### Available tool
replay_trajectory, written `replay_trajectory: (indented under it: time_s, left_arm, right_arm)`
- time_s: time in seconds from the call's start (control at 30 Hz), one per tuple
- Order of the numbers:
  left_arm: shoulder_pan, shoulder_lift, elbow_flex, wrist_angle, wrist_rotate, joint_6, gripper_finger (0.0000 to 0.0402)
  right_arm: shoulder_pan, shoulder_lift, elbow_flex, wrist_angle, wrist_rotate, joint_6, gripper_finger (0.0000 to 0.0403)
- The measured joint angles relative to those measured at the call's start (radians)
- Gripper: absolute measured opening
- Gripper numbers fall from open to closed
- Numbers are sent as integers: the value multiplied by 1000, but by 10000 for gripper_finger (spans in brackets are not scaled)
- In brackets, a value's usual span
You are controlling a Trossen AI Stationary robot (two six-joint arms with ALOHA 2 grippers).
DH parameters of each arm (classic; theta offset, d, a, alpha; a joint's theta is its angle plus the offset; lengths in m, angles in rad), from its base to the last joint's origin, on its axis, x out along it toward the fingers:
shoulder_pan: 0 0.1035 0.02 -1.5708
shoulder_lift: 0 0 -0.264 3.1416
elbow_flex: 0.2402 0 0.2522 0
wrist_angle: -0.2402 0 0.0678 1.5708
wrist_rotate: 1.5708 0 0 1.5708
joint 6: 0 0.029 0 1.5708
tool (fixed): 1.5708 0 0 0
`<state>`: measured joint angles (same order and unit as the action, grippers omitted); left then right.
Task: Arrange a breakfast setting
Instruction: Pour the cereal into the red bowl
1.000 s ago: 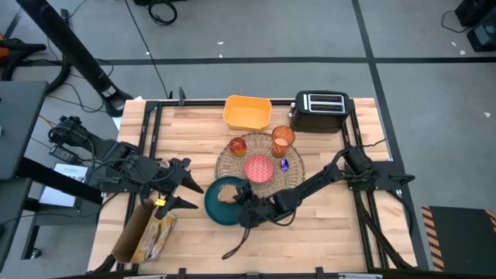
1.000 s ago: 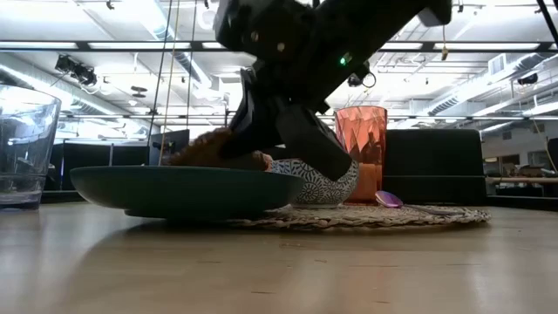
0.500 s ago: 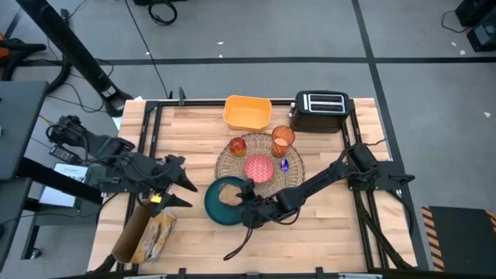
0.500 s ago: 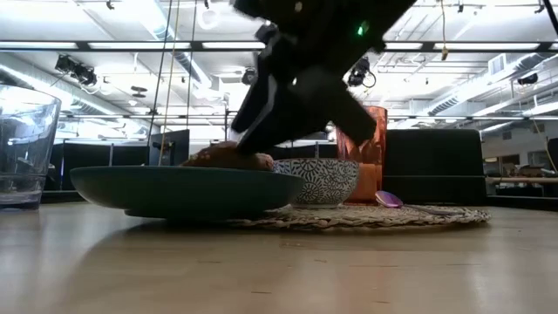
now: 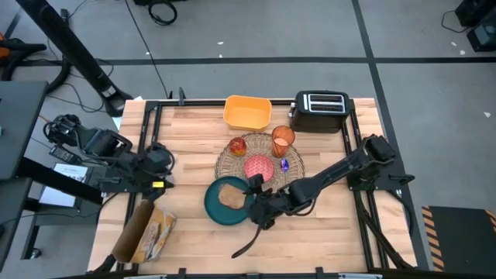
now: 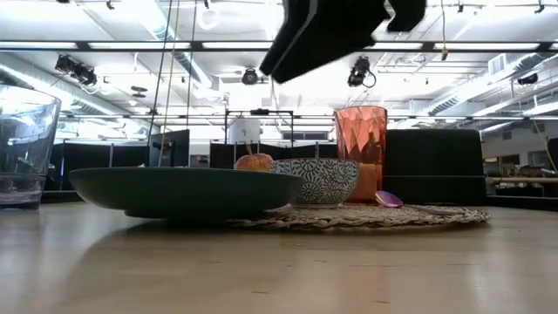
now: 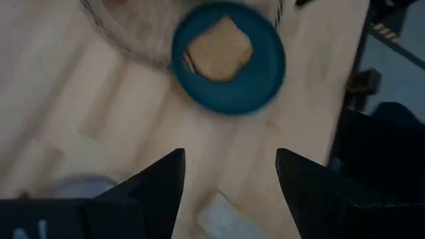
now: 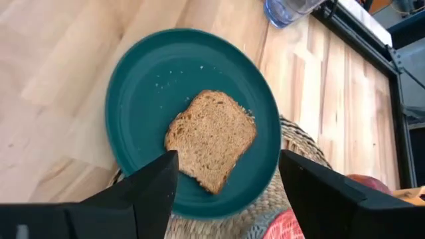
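One woven placemat [image 5: 260,159] lies mid-tabletop [image 5: 325,232], with one teal plate [image 5: 213,205] overlapping its near-left edge and bearing one toast slice [image 5: 230,196]. One pink bowl [image 5: 260,167], one orange cup [image 5: 283,138], one fruit [image 5: 237,146] sit on the mat. The right claw [image 5: 256,208], released, hovers beside the plate; the left claw [image 5: 155,159], fingers apart, waits at left. No legible writing.

A dark teal plate [image 6: 179,192] sits on the wooden counter [image 6: 279,270], its right edge resting over the rim of a woven straw placemat [image 6: 375,215]. Behind it stand a patterned bowl [image 6: 316,181] and a translucent orange cup [image 6: 361,148], with a small orange-red fruit [image 6: 255,162] peeking above the plate. A clear glass [image 6: 24,144] stands far left. The right end effector [image 6: 336,26] hangs overhead, clear of everything.
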<state>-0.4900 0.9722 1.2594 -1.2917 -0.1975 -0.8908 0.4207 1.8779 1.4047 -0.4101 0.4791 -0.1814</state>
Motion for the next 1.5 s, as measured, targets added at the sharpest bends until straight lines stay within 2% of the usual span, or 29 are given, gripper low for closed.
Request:
replay_trajectory:
  time_s: [0.2, 0.63, 0.8, 0.97, 1.2, 1.5]
  left_arm:
    - [0, 2, 30, 6, 153, -172, 244]
    - [-14, 24, 262, 2, 263, -415, 244]
    - [-86, 64, 332, 1, 288, -515, 244]
    - [-199, 85, 338, -16, 301, -676, 244]
    - [-368, 120, 336, -179, 287, -882, 244]
    - [-466, 197, 336, -277, 249, -979, 244]
  right_arm:
    - [2, -61, -70, 3, 22, 10, 262]
    - [-27, -172, -215, 83, 97, 34, 262]
    - [-56, -174, -216, 99, 126, 33, 261]
    - [-85, -174, -216, 145, 126, 32, 261]
    - [-91, -174, -216, 193, 124, 31, 261]
    - [-80, -174, -216, 186, 129, 28, 261]
